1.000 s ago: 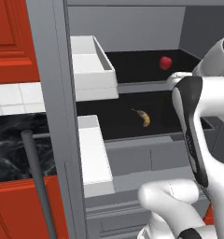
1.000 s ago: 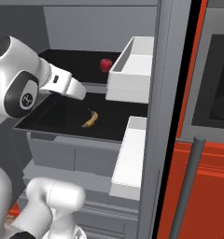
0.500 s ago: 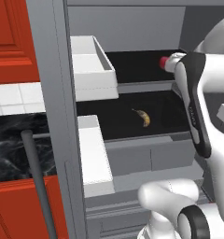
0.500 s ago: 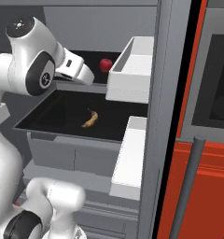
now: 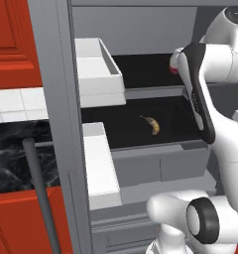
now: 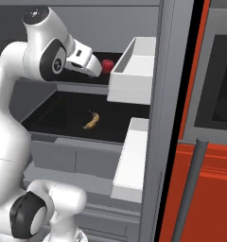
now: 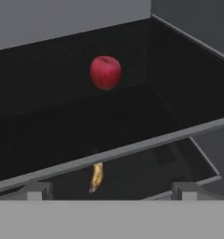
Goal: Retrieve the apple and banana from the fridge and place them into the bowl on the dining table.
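The fridge [image 5: 49, 99] stands open. On its upper black shelf sits the red apple [image 6: 107, 65], round and upright [image 7: 105, 72]; in the left base view only a red sliver of the apple [image 5: 173, 70] peeks past my arm. The yellow banana [image 5: 151, 125] lies on the lower shelf [image 6: 91, 120], below and nearer than the apple [image 7: 97, 176]. My gripper [image 6: 97, 69] hovers at the upper shelf's front edge, just left of the apple and apart from it. It is open and empty [image 7: 111, 192]. The bowl and dining table are out of view.
White door bins [image 5: 97, 74] [image 6: 134, 71] flank the shelves on both open doors. Grey drawers [image 5: 160, 166] sit under the banana's shelf. Long bar handles [image 5: 39, 193] [image 6: 191, 189] stand near the base. A red cabinet [image 5: 12, 30] and black marble counter [image 5: 12, 154] are left.
My arm has lifted and swung forward, carrying the hand from beside the lower shelf up to the apple's shelf. Apple and banana have not moved. The jaws stayed wide.
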